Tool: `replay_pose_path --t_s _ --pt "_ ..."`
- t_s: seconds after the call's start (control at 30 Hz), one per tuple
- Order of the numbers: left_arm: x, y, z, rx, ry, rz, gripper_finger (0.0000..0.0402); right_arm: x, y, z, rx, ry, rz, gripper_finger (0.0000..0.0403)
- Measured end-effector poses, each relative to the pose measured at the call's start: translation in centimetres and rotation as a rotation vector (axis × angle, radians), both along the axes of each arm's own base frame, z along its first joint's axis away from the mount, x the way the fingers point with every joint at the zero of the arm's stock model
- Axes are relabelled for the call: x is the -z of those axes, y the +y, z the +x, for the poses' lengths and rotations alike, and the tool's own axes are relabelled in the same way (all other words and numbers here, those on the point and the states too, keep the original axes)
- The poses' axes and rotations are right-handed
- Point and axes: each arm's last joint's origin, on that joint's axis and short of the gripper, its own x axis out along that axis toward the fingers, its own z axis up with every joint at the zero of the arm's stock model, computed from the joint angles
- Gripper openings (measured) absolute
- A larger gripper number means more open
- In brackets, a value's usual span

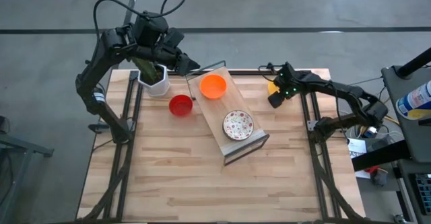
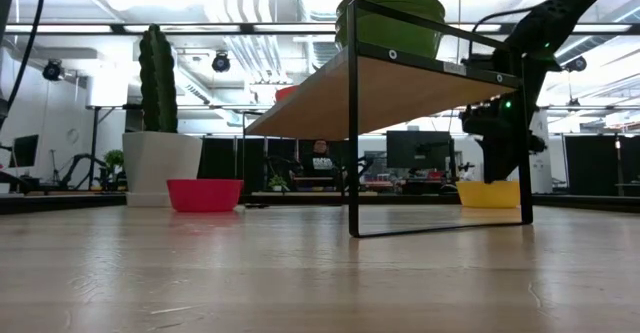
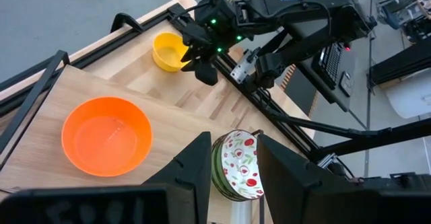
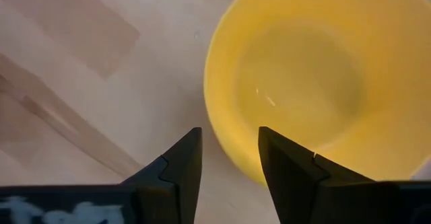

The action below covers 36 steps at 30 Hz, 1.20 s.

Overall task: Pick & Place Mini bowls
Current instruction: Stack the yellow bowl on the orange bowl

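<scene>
One yellow bowl [image 1: 272,87] sits on the worktop [image 1: 202,177] near its far right corner. The right pincer [image 1: 276,100] hangs just over it with its two fingers apart, one over the bowl's rim and one outside it, holding nothing.

One orange bowl [image 1: 213,86] sits on the far end of a wooden shelf [image 1: 229,109] that has a black frame. One stack of white bowls with red spots [image 1: 238,124] sits on the near end of the same shelf. I cannot count how many bowls are in the stack.

One red bowl [image 1: 180,105] sits on the worktop just left of the shelf. One white pot with a cactus [image 1: 154,78] stands close behind it.

The left pincer [image 1: 189,65] hangs over the far edge of the worktop, near the orange bowl, with its fingers apart and empty.
</scene>
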Motion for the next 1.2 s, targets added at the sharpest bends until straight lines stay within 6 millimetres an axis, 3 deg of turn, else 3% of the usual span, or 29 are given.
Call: replay_pose_path --t_s 0.27,0.53,0.63,0.9,1.2 --pt "0.0 0.0 0.0 0.000 0.001 0.000 0.0110 1.9 -1.1 0.9 -0.004 0.065 0.075 0.0121" --pt "0.0 0.0 0.0 0.000 0.004 -0.001 0.0110 0.3 -2.3 2.0 -0.011 0.074 0.083 0.0046" --pt "0.0 0.0 0.0 0.000 0.004 -0.001 0.0110 -1.1 -2.7 2.3 -0.028 0.071 0.071 0.0015" --pt "0.0 0.0 0.0 0.002 0.004 0.003 0.0110 -6.2 -3.5 3.3 -0.066 0.037 0.021 0.0009" --pt "0.1 0.0 0.0 0.004 0.009 0.003 0.0110 -13.5 -2.2 5.9 -0.201 -0.046 -0.098 0.0009"
